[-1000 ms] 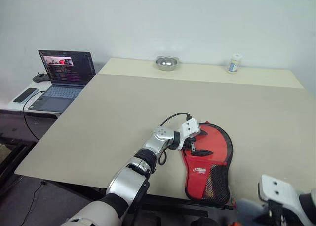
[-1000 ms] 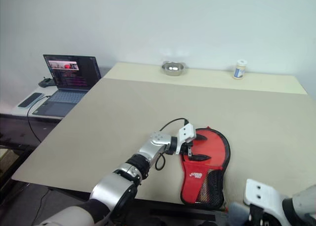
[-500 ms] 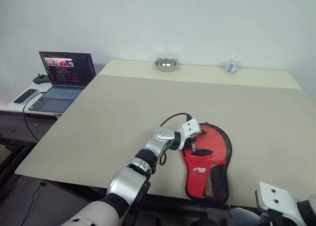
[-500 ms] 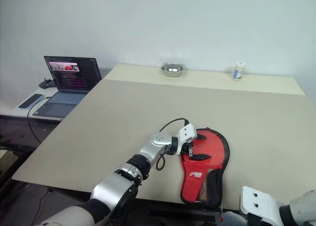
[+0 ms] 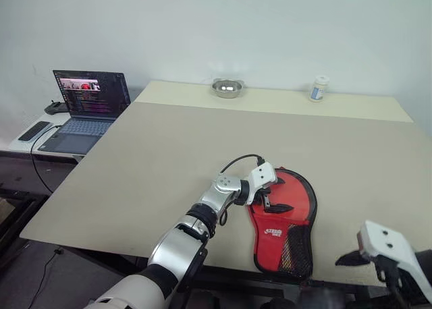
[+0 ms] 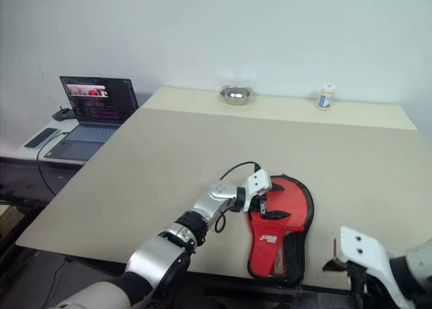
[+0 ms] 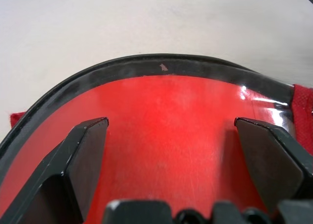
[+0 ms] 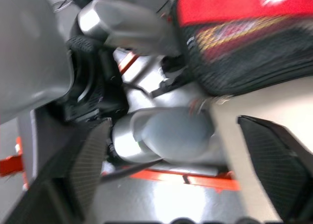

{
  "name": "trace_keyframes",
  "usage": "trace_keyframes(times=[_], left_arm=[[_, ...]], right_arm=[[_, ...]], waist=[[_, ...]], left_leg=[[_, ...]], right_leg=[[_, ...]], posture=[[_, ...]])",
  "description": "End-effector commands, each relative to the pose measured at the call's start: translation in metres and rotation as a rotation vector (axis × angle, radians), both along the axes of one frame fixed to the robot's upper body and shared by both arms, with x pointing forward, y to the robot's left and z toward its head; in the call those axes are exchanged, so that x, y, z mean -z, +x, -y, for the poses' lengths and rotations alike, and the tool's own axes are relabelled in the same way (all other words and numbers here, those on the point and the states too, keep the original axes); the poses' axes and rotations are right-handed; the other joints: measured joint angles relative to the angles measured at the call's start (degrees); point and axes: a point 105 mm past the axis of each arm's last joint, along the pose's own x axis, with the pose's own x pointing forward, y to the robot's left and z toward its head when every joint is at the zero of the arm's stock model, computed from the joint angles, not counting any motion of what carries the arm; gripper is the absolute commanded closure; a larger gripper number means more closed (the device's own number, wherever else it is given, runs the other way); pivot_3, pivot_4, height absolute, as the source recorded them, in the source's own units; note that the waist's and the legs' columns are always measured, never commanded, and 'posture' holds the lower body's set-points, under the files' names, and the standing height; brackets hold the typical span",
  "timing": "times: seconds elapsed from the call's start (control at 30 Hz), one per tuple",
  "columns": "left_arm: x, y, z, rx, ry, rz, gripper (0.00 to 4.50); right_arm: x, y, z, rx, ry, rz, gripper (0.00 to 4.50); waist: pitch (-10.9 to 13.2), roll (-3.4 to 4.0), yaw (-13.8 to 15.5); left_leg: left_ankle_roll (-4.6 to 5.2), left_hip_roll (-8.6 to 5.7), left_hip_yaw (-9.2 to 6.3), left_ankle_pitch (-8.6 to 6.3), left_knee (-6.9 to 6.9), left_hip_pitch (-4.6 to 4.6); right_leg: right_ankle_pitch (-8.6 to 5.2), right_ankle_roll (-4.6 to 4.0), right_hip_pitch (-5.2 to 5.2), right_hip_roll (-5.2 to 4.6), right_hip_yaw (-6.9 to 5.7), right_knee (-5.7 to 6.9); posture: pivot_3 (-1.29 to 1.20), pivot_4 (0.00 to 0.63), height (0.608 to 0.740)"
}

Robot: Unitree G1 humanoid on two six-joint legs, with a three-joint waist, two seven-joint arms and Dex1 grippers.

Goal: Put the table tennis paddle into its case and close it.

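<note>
- Red case (image 5: pixel 283 218) lies flat at the table's (image 5: pixel 169 154) near edge, logo and mesh side up, narrow end toward the near edge.
- Left gripper (image 5: pixel 266 195) rests over the case's round far part, fingers spread wide; it has not moved in the last second.
- Right gripper (image 5: pixel 351 258) has just come up at the near right, beside the table edge and apart from the case. A second ago its body sat lower; now one black finger shows beside the white housing.
- Right wrist view shows those fingers (image 8: pixel 274 150) standing wide with nothing between them; the mesh end of the case lies beyond.
- Left wrist view shows closer what the head views also show: a smooth red face inside a black rim (image 7: pixel 146 65) between the open fingers. I judge this is the round part of the case, already closed.
- If so, closing the case is done, and the free right gripper is moving away from it.
- Far off stand a bowl (image 5: pixel 227 87), a bottle (image 5: pixel 319 88) and a laptop (image 5: pixel 84 110).
</note>
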Motion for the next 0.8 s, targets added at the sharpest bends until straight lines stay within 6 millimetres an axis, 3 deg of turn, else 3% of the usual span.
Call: trace_keyframes(times=[0.03,0.17,0.27,0.37,0.53,0.8], left_arm=[[0.002,-0.011,0.009,0.041,-0.034,-0.027,0.00],[-0.022,-0.012,0.009,0.082,-0.113,0.023,0.00],[-0.038,-0.009,-0.002,0.082,-0.147,0.048,0.00],[-0.055,-0.003,-0.027,0.052,-0.165,0.071,0.00],[-0.078,0.005,-0.082,-0.082,-0.168,0.093,0.00],[-0.082,0.001,-0.116,-0.243,-0.174,0.116,0.00]], right_arm=[[-0.009,0.032,0.012,0.108,0.002,0.126,0.02],[-0.017,0.079,0.015,0.221,0.110,0.333,0.02],[-0.026,0.106,0.010,0.267,0.240,0.469,0.02],[-0.024,0.121,0.011,0.280,0.292,0.519,0.02],[-0.016,0.150,0.022,0.377,0.429,0.605,0.02],[0.000,0.177,0.058,0.488,0.469,0.689,0.02]], waist=[[0.02,-0.01,-0.11],[0.20,-0.05,-0.46],[0.34,-0.10,-0.99],[0.38,-0.02,-1.66],[0.42,0.05,-2.14],[0.47,0.13,-1.78]], left_leg=[[0.00,-0.01,0.00,0.00,0.00,-0.03],[0.00,0.01,0.04,0.01,-0.02,-0.14],[-0.01,0.05,0.02,0.01,-0.02,-0.44],[-0.01,0.03,0.13,0.03,-0.03,-0.91],[-0.02,0.14,0.14,0.03,-0.05,-0.89],[-0.02,-0.02,0.38,0.04,0.01,-0.81]], right_leg=[[0.00,0.00,-0.03,-0.02,0.00,0.00],[0.01,-0.03,-0.22,-0.04,0.03,0.05],[0.02,-0.13,-0.51,0.06,0.04,0.10],[0.18,-0.37,-1.12,0.15,0.22,0.32],[0.20,-0.40,-1.17,0.30,0.26,0.36],[0.23,-0.34,-1.12,0.30,0.47,0.39]], posture=[[0.00,0.150,0.740],[0.00,0.150,0.740],[0.00,0.150,0.740],[0.00,0.150,0.740],[0.00,0.150,0.740],[0.00,0.150,0.740]])
